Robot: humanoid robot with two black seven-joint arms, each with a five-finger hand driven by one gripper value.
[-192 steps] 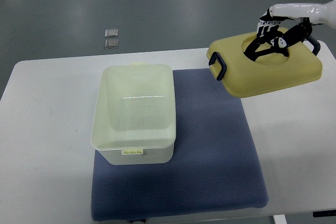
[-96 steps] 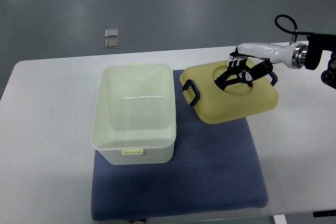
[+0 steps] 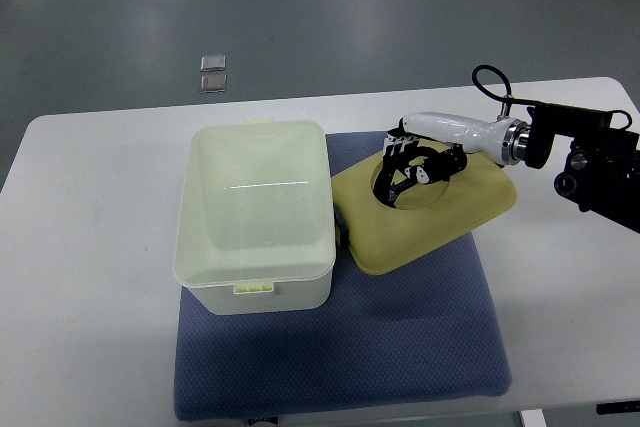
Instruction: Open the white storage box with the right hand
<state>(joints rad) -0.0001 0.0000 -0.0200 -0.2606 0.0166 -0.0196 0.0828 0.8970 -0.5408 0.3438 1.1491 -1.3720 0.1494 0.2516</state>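
The white storage box [image 3: 255,212] stood open on the blue mat [image 3: 400,327], which lay on the white tabletop [image 3: 90,277]. Just right of the box, the yellow lid [image 3: 425,212] was held just over the mat, tilted, its near-left edge touching the box. The right hand [image 3: 410,165] had its fingers [image 3: 395,147] curled into the lid's round recess, gripping it.

We have a single top view, looking steeply down from the robot's side onto the white rectangular table [image 3: 90,247]; the right hand [image 3: 408,162] sits right of centre, its arm entering from the right edge.
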